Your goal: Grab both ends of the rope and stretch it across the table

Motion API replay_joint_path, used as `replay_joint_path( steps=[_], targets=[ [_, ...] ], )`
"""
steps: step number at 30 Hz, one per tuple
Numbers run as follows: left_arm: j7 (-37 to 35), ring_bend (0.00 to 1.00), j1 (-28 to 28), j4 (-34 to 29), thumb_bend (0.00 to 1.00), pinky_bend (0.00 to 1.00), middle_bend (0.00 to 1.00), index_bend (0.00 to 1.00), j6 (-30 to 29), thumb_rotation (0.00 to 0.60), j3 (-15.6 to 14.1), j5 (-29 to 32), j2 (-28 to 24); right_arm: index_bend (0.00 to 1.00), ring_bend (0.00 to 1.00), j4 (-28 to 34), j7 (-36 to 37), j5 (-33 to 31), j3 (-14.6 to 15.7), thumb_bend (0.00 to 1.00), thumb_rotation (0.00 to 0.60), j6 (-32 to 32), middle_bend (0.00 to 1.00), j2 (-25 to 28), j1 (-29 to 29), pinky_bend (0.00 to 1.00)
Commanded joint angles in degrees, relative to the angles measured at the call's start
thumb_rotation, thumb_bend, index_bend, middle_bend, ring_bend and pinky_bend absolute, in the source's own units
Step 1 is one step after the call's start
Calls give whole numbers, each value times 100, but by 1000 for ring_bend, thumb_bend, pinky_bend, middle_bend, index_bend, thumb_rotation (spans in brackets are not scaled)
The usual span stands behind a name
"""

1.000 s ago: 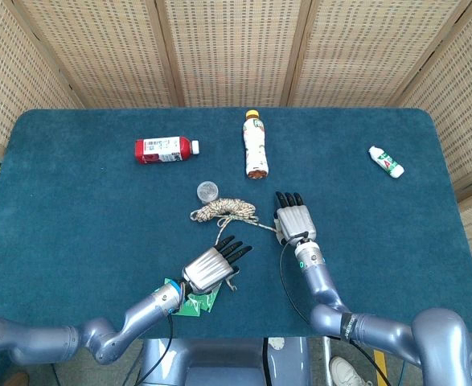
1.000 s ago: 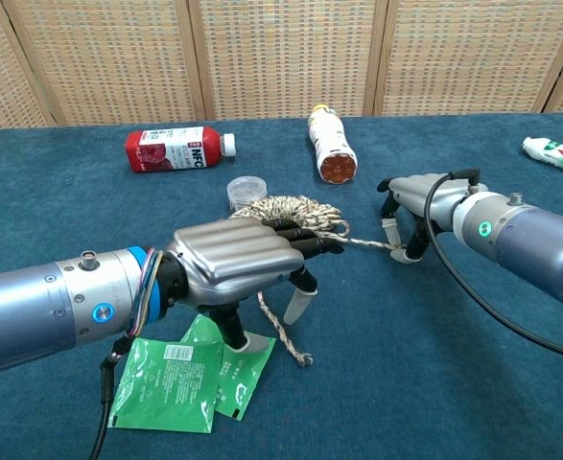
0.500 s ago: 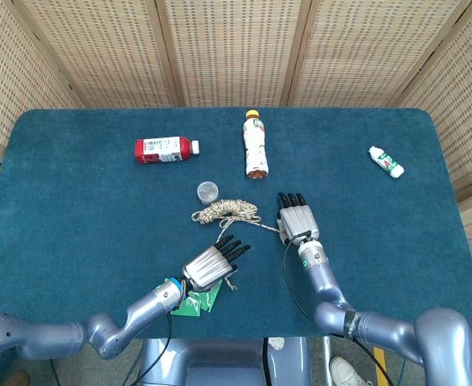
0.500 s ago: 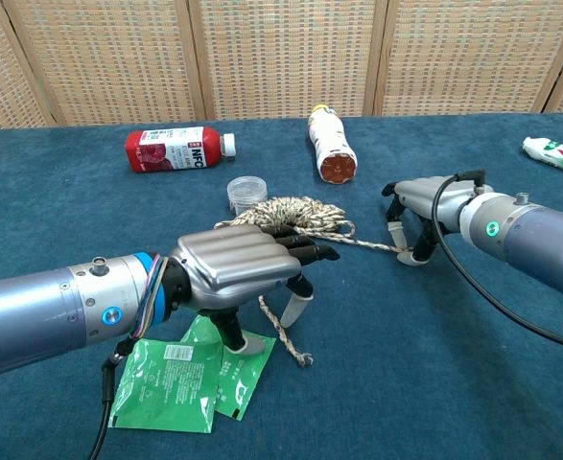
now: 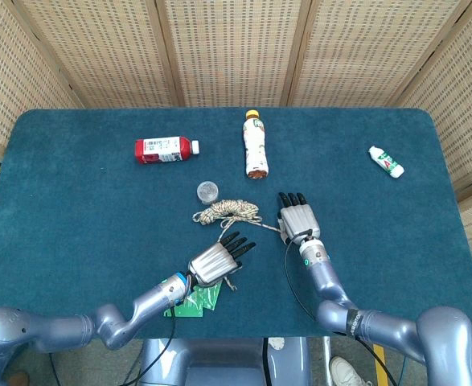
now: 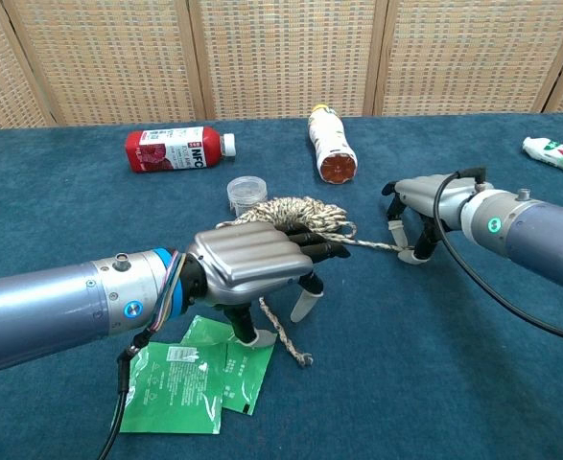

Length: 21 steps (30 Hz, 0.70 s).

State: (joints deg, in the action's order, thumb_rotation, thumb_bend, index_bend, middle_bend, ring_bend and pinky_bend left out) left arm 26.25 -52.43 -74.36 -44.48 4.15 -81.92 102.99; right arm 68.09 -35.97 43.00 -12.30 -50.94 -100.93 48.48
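The speckled rope (image 5: 227, 211) (image 6: 295, 213) lies coiled mid-table. One strand runs right, taut, to my right hand (image 5: 297, 219) (image 6: 423, 203), which stands on its fingertips (image 6: 396, 235) and pinches that end. The other strand (image 6: 286, 335) trails toward the front edge and passes beneath my left hand (image 5: 215, 262) (image 6: 252, 266). That hand hovers palm down with its fingers spread and two fingertips either side of the strand, one on a green packet, holding nothing. The loose end (image 6: 303, 359) lies free in front of it.
A red bottle (image 5: 165, 149) and a yellow-capped bottle (image 5: 255, 145) lie at the back of the blue table (image 5: 75, 209). A small clear jar (image 5: 207, 190) sits just behind the coil. A white tube (image 5: 386, 161) lies far right. Green packets (image 6: 195, 374) lie under my left wrist.
My left hand has slid a little right and forward over the near strand. My right hand has barely moved.
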Motion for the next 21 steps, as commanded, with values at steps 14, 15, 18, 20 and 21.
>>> replay_joint_path(
  steps=[14, 15, 18, 20, 21],
  targets=[
    [564, 0, -128, 107, 278, 0, 0, 515, 130, 600, 92, 445, 27, 654, 0, 4, 38, -13, 11, 547, 600, -3, 36, 19, 8, 0],
    [578, 0, -129, 101, 279, 0, 0, 515, 130, 600, 88, 465, 30, 655, 0, 3, 41, -13, 13, 547, 600, -3, 36, 18, 9, 0],
    [608, 0, -139, 96, 291, 0, 0, 515, 118, 600, 78, 494, 42, 655, 0, -1, 50, -18, 16, 548, 600, 2, 36, 16, 11, 0],
    [619, 0, -150, 95, 309, 0, 0, 515, 116, 600, 78, 510, 51, 655, 0, -4, 53, -17, 17, 548, 600, 4, 35, 14, 14, 0],
    [622, 0, -154, 95, 325, 0, 0, 516, 115, 600, 79, 523, 59, 655, 0, -5, 55, -17, 16, 548, 600, 5, 35, 13, 17, 0]
  ],
)
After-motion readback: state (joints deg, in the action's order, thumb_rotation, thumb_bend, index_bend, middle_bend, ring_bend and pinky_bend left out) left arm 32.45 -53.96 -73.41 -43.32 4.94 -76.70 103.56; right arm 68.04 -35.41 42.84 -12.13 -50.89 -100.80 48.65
